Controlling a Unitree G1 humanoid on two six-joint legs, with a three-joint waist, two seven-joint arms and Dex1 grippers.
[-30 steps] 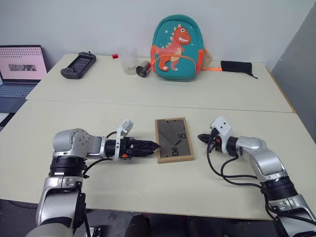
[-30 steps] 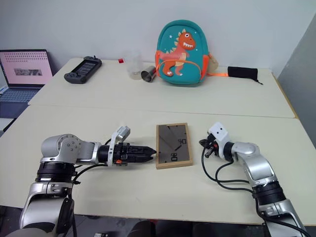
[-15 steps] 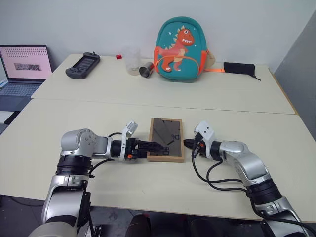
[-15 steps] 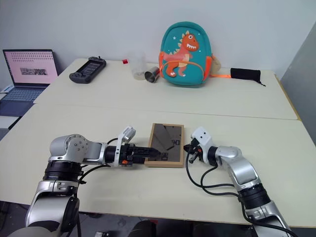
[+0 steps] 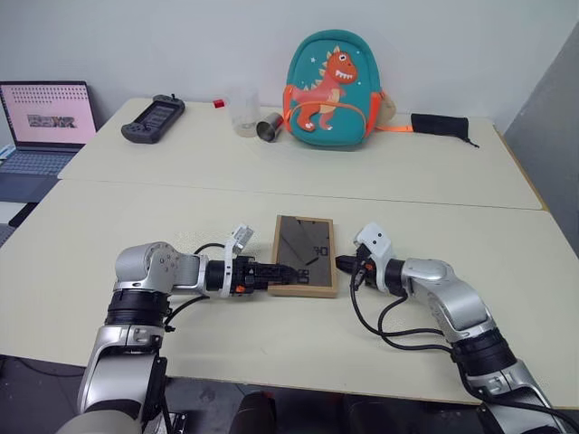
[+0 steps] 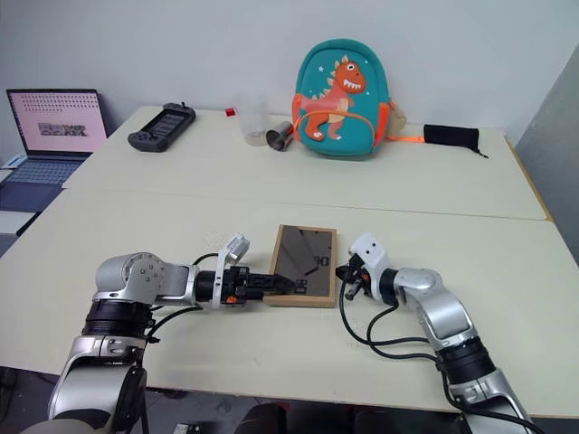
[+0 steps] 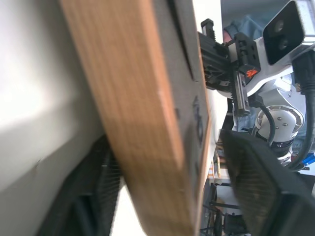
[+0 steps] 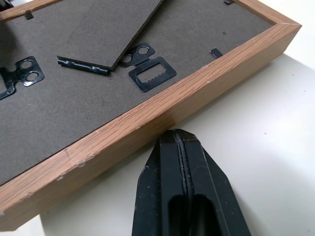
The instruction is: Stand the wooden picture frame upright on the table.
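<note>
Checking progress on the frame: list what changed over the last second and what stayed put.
The right end effector, shut, swung in against the wooden picture frame and pushed it left, turning it. The left end effector began closing over the frame's left edge. The frame still lies back-up on the table; backpack and console unmoved.

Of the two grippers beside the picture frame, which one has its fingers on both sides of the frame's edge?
The left gripper: its fingers straddle the wooden picture frame's edge. The right gripper, shut, only points at the opposite edge.
</note>
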